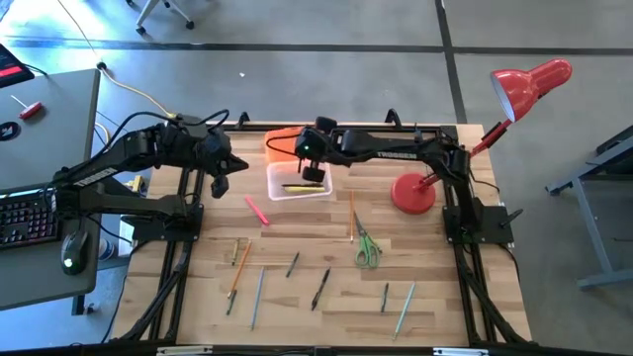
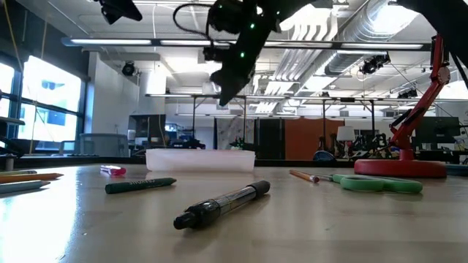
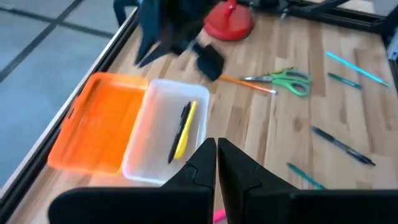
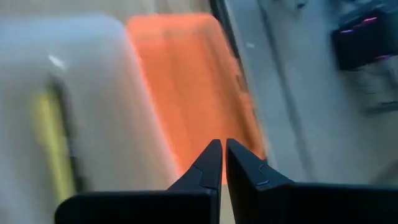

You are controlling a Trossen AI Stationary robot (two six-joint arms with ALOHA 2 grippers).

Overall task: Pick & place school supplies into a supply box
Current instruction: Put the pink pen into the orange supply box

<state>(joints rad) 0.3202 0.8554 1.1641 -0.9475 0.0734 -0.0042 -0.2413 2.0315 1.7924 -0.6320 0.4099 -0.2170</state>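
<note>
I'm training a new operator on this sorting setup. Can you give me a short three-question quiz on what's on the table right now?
1. True or false: the supply box is empty.
2. Which gripper hangs over the box: left or right?
3. What lies beside the green scissors, nearer the box: (a) orange pencil, (b) pink marker, (c) red lamp?

Key: 1 false, it holds a yellow pen and a black one; 2 right; 3 a.
</note>
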